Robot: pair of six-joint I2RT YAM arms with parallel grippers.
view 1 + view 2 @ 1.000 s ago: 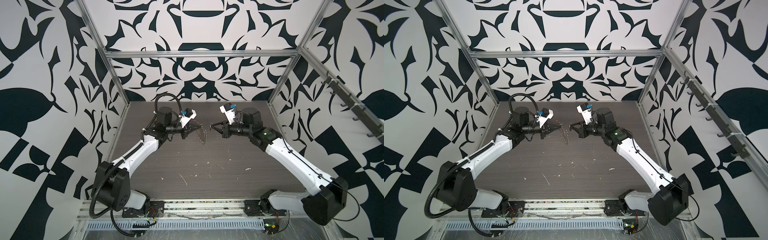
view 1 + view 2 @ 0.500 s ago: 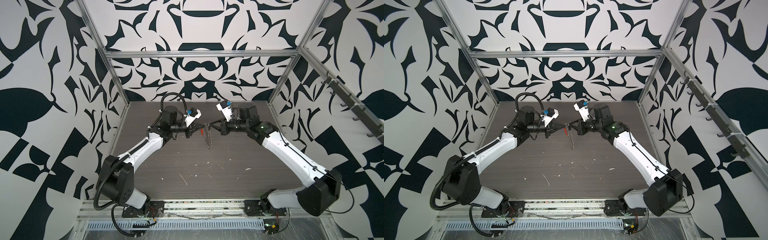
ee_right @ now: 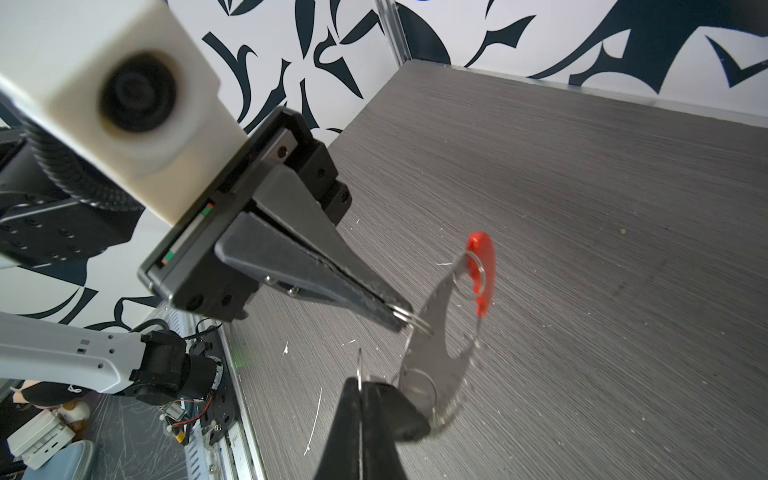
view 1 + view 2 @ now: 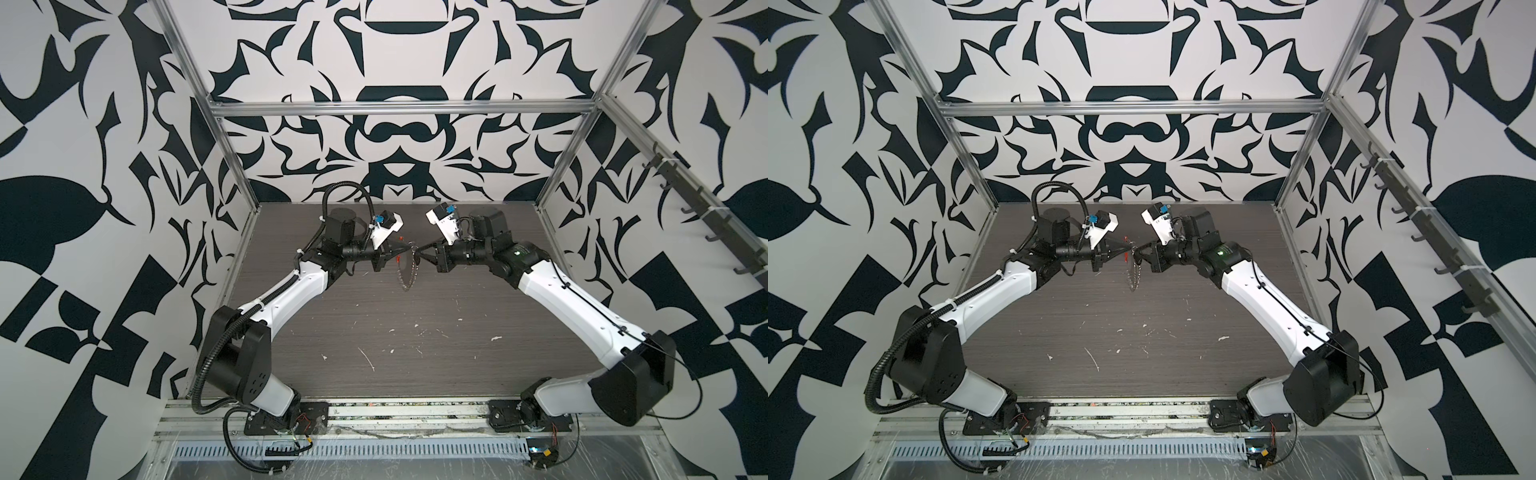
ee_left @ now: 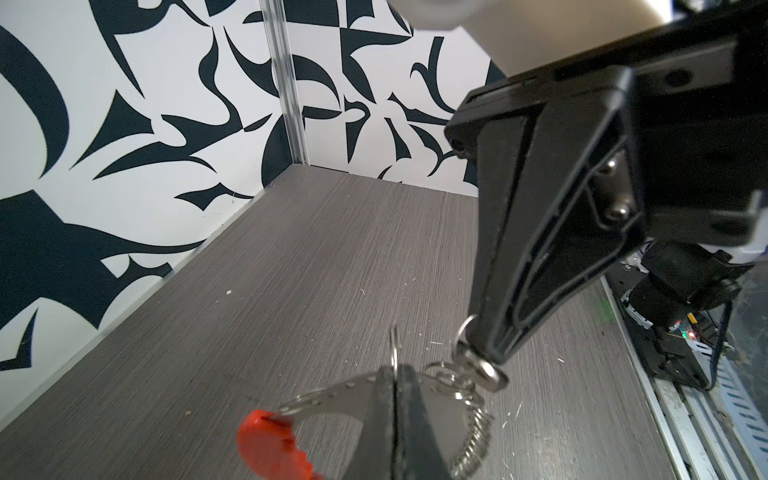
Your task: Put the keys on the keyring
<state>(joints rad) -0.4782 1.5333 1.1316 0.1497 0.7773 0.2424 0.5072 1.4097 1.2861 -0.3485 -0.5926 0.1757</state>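
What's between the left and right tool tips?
Silver keychain hangs in the gap, pinched by left tool, red tag and chain attached; right tool pinches a separate small ring, both shut. Clearest in both wrist views.

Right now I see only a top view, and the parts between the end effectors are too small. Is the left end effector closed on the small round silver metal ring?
Observer: Yes. In the right wrist view the left end effector is shut on the small round silver metal ring, whose wire pokes past the tips.
Operator: And the right end effector?
Observer: The right end effector is shut too, on a second thin silver ring seen edge-on.
Operator: Where is the curved orange-red plastic piece?
Observer: The curved orange-red plastic piece is joined to a flat silver crescent plate, touching neither end effector.
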